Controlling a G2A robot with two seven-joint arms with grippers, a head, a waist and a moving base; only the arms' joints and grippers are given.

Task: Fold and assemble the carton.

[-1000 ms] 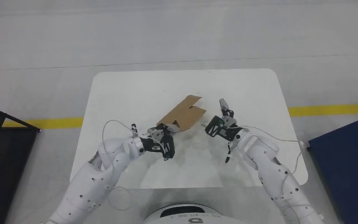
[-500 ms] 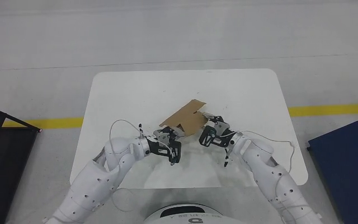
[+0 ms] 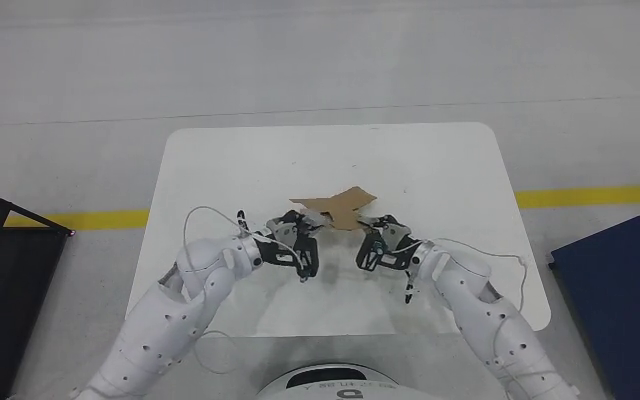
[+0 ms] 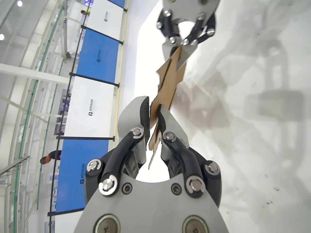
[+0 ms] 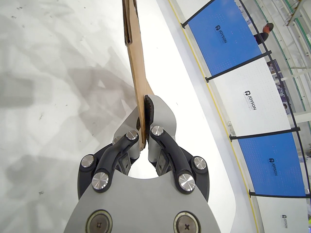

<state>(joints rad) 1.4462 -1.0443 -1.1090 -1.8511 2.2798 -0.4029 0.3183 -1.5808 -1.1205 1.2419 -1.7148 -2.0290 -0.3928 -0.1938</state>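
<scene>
The carton (image 3: 335,208) is a flat brown piece of corrugated board with a notched outline, held above the middle of the smooth white table (image 3: 440,170) between the two arms. The left gripper (image 4: 153,113) is opening its ribbed black pads around one end, and the right gripper (image 5: 143,110) is clamped tight on the other. Edge-on, the board shows two layers. Blue and white barrier panels (image 5: 224,37) behind carry a printed logo
</scene>
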